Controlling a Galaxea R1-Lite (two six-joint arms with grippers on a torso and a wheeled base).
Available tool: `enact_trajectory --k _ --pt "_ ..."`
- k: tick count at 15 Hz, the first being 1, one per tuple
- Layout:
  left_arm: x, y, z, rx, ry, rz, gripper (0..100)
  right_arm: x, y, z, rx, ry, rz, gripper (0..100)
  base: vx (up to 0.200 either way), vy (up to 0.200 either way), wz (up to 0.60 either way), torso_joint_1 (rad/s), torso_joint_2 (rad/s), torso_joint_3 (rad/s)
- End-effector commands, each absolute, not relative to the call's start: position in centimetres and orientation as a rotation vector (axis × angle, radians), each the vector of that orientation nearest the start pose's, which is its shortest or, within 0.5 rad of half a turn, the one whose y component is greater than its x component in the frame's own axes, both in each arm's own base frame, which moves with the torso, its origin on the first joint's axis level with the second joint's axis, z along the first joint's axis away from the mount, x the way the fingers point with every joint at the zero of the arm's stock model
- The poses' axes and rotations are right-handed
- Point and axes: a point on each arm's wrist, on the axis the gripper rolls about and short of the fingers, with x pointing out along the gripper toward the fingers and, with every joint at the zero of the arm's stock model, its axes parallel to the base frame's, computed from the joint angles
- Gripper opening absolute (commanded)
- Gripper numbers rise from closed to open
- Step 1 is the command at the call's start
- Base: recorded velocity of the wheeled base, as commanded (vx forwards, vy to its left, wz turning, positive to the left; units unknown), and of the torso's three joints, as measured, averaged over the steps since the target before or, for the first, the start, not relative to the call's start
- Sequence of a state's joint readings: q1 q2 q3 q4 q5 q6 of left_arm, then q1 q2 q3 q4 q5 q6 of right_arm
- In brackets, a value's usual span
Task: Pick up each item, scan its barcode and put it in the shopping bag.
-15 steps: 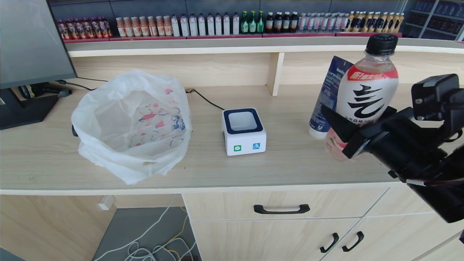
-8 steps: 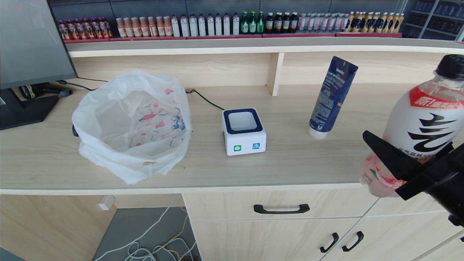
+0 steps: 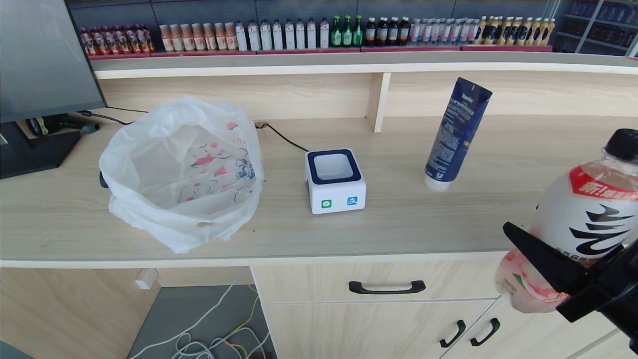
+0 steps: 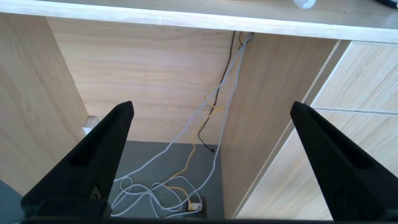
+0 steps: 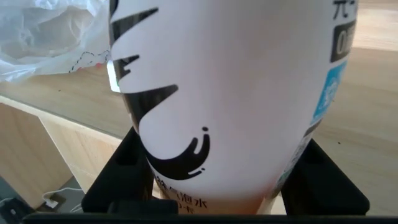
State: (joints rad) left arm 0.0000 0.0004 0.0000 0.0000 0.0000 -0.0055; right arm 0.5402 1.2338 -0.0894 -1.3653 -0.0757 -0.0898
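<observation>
The right gripper [image 3: 558,264] is clamped on the bottle [image 3: 588,219], holding it tilted in the air off the counter's [image 3: 398,229] front right edge, well apart from the scanner [image 3: 335,180]. The left gripper [image 4: 211,149] hangs below the counter with its jaws spread. The white shopping bag [image 3: 179,169] sits left of the scanner, mouth gaping, red and blue print showing on its film. The bottle is clear plastic with a black cap, a white label with a black brushstroke, a red band, and a pink base.

Bottle [image 3: 583,219] partly beyond frame edge.
</observation>
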Motion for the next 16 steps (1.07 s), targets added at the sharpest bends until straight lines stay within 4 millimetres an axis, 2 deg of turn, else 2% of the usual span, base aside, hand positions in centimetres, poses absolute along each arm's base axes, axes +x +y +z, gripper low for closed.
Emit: enact_trajectory --k 1,4,6,8,11,14,16 --pt "-2.3 0.0 7.5 -0.006 0.000 0.000 100 11.9 7.8 18.0 -0.016 -0.247 0.508 0 0.000 0.000 0.00 0.000 0.00 0.000" --pt "-2.3 0.0 7.5 -0.006 0.000 0.000 100 11.5 9.1 17.5 -0.107 -0.243 0.590 0 0.000 0.000 0.00 0.000 0.00 0.000" --pt "-2.3 0.0 7.5 -0.006 0.000 0.000 100 11.7 11.0 18.4 -0.170 -0.300 0.667 0 0.000 0.000 0.00 0.000 0.00 0.000" --pt "-2.3 0.0 7.5 -0.006 0.000 0.000 100 10.8 12.1 18.3 -0.233 -0.329 0.743 0 0.000 0.000 0.00 0.000 0.00 0.000" --pt "-2.3 0.0 7.5 -0.006 0.000 0.000 100 10.4 12.5 18.4 -0.294 -0.368 0.765 0 0.000 0.000 0.00 0.000 0.00 0.000" --pt "-2.3 0.0 7.5 -0.006 0.000 0.000 100 9.3 14.9 18.5 -0.349 -0.417 0.883 0 0.000 0.000 0.00 0.000 0.00 0.000" --pt "-2.3 0.0 7.5 -0.006 0.000 -0.002 100 9.4 15.8 18.6 -0.393 -0.447 0.913 0 0.000 0.000 0.00 0.000 0.00 0.000"
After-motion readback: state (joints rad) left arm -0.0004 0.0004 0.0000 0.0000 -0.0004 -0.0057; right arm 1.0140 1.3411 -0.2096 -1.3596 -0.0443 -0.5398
